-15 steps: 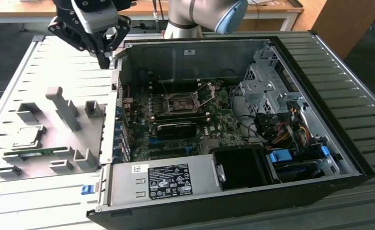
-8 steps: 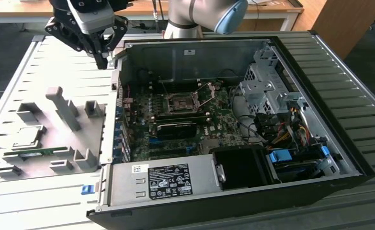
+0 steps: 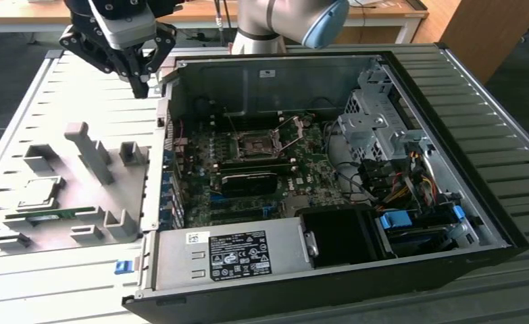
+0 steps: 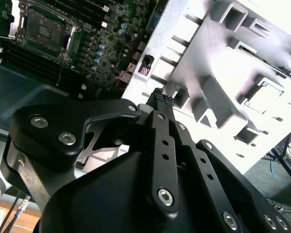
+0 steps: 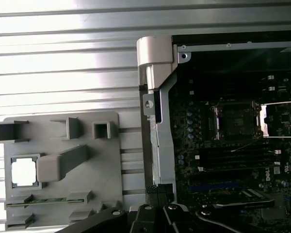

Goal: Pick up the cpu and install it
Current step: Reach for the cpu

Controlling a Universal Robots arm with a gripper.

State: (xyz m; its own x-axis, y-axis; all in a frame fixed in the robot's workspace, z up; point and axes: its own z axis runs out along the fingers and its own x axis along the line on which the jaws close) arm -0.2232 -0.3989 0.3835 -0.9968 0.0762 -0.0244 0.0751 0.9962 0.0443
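The cpu [image 3: 37,192], a small square chip with a silvery top, lies in a recess of the grey fixture tray [image 3: 102,152] at the exterior view's left; it also shows as a bright square in both wrist views [image 5: 24,171] [image 4: 270,94]. My gripper [image 3: 140,89] hangs high above the table by the case's far left corner, well away from the cpu. Its fingertips meet with nothing between them, as the second wrist view of the gripper [image 4: 161,97] shows. The open socket [image 3: 253,145] sits on the motherboard inside the case, and appears in the first wrist view [image 5: 235,120].
A green memory stick [image 3: 48,216] lies in the tray beside the cpu. The open computer case [image 3: 480,202] holds a power supply [image 3: 232,253], a drive cage [image 3: 382,128] and cables. Upright grey posts [image 3: 88,152] rise from the tray. The slatted table [image 3: 84,81] surrounds it all.
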